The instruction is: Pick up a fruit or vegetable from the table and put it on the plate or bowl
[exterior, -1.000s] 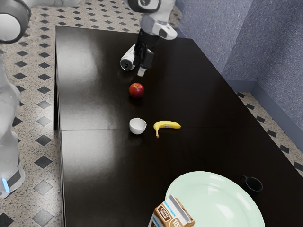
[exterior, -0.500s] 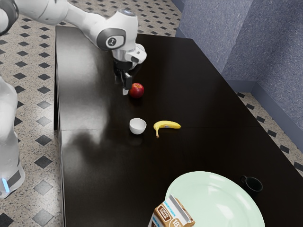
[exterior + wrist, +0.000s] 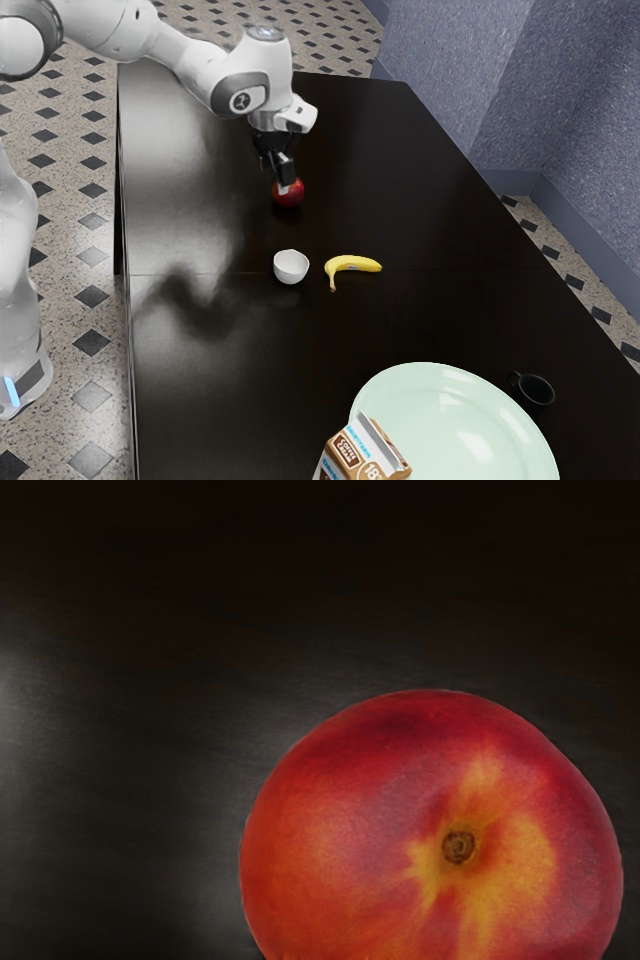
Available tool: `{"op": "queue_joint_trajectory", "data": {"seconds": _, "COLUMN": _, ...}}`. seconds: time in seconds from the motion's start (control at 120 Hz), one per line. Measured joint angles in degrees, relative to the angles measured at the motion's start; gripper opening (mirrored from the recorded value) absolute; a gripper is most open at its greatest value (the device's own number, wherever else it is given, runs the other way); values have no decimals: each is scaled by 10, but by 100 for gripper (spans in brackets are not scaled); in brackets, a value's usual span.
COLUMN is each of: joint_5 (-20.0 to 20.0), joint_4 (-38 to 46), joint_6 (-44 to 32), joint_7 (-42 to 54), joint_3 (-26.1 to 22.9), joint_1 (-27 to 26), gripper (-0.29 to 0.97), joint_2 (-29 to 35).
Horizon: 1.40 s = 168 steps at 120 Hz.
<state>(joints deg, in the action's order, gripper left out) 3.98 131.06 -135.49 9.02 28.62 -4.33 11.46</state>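
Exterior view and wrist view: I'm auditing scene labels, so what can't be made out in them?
Red fruit: the wrist view's edge cuts part off; in the exterior view the gripper covers its top.
Carton: cut by the exterior view's bottom edge; print too small.
Plate: carton hides part.

A dark table [image 3: 190, 340] shows a polished, reflective finish, with faint grain up close. The red fruit [image 3: 430, 830] has smooth, softly matt skin. The white bowl [image 3: 291, 274] and pale plate [image 3: 480, 420] look glazed.
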Motion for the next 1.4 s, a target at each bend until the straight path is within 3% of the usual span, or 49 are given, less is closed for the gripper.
{"op": "queue_joint_trajectory", "data": {"seconds": 0.917, "joint_5": -27, "joint_4": -15, "joint_6": -64, "joint_7": -7, "joint_3": 0, "joint_1": -16, "gripper": 63, "joint_2": -70}}
{"op": "queue_joint_trajectory", "data": {"seconds": 1.4, "joint_5": -24, "joint_4": -31, "joint_6": -66, "joint_7": -19, "joint_3": 0, "joint_1": -29, "gripper": 33, "joint_2": -69}}
